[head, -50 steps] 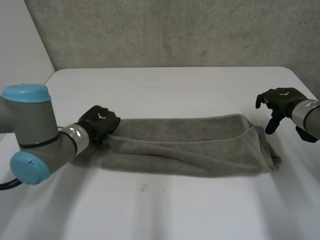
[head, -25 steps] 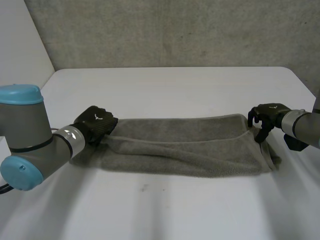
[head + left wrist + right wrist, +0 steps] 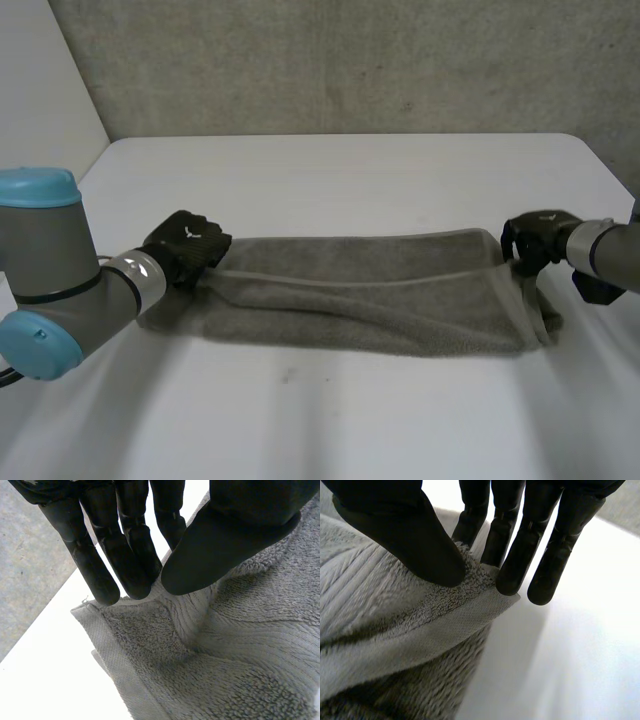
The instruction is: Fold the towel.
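The white tabletop (image 3: 340, 165) spreads out in front of me, with a rough grey wall (image 3: 350, 60) behind its far edge. A grey towel (image 3: 370, 305) lies across the middle of it as a long band running from left to right. It is doubled lengthwise, and the hem of the upper layer shows as a pale line along the band. The right end sags in a loose loop towards the near side.

My left arm (image 3: 60, 275) comes in from the near left, and my right arm (image 3: 612, 252) reaches in from the right edge.

My left hand (image 3: 190, 243) sits at the towel's far left corner. In the left wrist view, my fingers (image 3: 131, 555) stand almost straight along the far side of the hem. The thumb (image 3: 235, 535) presses from the other side, and a ridge of cloth is pinched up between them. So this hand has hold of that corner.

My right hand (image 3: 537, 238) is at the far right corner. In the right wrist view, the thumb (image 3: 405, 535) bears down on the upper layer just inside the hem. The fingers there are set against the edge from the outside, closed on the cloth, so this corner is pinched too.
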{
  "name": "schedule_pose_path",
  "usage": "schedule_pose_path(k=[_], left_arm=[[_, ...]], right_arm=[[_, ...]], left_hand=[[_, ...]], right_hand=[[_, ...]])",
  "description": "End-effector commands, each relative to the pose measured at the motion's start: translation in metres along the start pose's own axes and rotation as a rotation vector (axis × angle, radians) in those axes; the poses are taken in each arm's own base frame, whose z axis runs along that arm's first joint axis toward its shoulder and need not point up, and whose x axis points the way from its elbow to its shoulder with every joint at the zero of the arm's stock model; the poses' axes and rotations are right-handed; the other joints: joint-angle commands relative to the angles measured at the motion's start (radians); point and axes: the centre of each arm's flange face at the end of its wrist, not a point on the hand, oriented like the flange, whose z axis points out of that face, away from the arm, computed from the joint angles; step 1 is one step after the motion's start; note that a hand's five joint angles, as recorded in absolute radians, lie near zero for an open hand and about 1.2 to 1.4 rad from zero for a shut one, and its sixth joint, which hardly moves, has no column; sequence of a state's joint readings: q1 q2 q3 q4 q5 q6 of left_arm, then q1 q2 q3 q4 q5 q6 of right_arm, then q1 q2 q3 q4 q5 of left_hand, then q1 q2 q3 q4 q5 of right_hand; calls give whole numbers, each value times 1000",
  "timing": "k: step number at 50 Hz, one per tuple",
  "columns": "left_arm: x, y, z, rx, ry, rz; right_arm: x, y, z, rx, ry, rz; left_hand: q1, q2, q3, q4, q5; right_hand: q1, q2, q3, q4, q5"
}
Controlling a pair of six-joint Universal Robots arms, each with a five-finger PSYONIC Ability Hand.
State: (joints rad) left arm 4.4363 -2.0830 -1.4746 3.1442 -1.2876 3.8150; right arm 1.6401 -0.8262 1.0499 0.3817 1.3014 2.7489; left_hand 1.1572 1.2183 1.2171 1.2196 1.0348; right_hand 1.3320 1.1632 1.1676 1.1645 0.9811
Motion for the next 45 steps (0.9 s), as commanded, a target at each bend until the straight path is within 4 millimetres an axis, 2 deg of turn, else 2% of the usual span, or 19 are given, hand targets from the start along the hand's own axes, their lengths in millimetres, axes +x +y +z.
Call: schedule_pose_path(k=[1, 5, 7, 10, 12, 13, 15, 16, 18, 23, 26, 35, 37, 38, 39, 40, 42, 43, 45], left_arm=[[-13, -23, -14, 58, -49, 19], [-21, -43, -28, 115, -85, 21], [-35, -71, -51, 195, -139, -18], [-41, -83, -64, 237, -166, -48], [-50, -108, -94, 331, -207, -104], [-50, -108, -94, 332, -207, -104], [-57, -129, -123, 416, -249, -120], [-57, -129, -123, 417, -249, -120], [-58, -137, -137, 444, -263, -117], [-63, -154, -175, 471, -300, -103], [-70, -161, -185, 463, -313, -105], [-80, -162, -188, 415, -320, -122], [-80, -157, -182, 395, -314, -128], [-80, -150, -170, 361, -295, -142], [-79, -138, -154, 312, -267, -160], [-79, -138, -153, 311, -267, -161], [-74, -116, -122, 222, -209, -195], [-74, -116, -122, 222, -209, -195], [-71, -104, -105, 174, -180, -209]], right_arm=[[5, -50, -40, 153, 45, -42], [5, -76, -70, 239, 66, -69], [2, -98, -102, 324, 81, -103], [0, -106, -117, 359, 89, -117], [-1, -121, -148, 432, 115, -142], [-1, -121, -149, 433, 115, -142], [-3, -137, -184, 516, 150, -175], [-3, -137, -184, 517, 150, -175], [1, -148, -216, 579, 215, -219], [9, -153, -254, 579, 319, -315], [13, -157, -263, 561, 348, -345], [16, -151, -259, 503, 342, -359], [18, -133, -232, 395, 289, -374], [18, -133, -232, 394, 289, -374], [19, -122, -214, 330, 264, -386], [19, -122, -214, 329, 264, -386], [22, -102, -184, 225, 218, -410], [22, -102, -184, 224, 218, -411], [17, -84, -152, 143, 143, -422]], left_hand=[[239, 178, 179, 177, 187], [239, 178, 179, 177, 187], [239, 178, 179, 177, 187], [239, 178, 179, 177, 187], [239, 178, 179, 177, 187], [239, 178, 179, 177, 187], [239, 178, 179, 177, 187], [239, 178, 179, 177, 187], [239, 178, 179, 177, 187], [239, 178, 179, 177, 187], [239, 178, 179, 177, 187], [239, 178, 179, 177, 187], [239, 178, 179, 177, 187], [239, 178, 179, 177, 187], [239, 178, 179, 177, 187], [239, 178, 179, 177, 187], [239, 178, 179, 177, 187], [239, 178, 179, 177, 187], [239, 178, 179, 177, 187]], right_hand=[[64, 233, 229, 232, 241], [64, 233, 229, 232, 241], [64, 233, 229, 232, 241], [64, 233, 229, 232, 241], [64, 233, 229, 232, 241], [64, 233, 229, 232, 241], [64, 233, 229, 232, 241], [64, 233, 229, 232, 241], [64, 233, 229, 232, 241], [64, 233, 229, 232, 241], [64, 233, 229, 232, 241], [64, 233, 229, 232, 241], [64, 233, 229, 232, 241], [64, 233, 229, 232, 241], [64, 233, 229, 232, 241], [64, 233, 229, 232, 241], [64, 233, 229, 232, 241], [64, 233, 229, 232, 241], [64, 233, 229, 232, 241]])
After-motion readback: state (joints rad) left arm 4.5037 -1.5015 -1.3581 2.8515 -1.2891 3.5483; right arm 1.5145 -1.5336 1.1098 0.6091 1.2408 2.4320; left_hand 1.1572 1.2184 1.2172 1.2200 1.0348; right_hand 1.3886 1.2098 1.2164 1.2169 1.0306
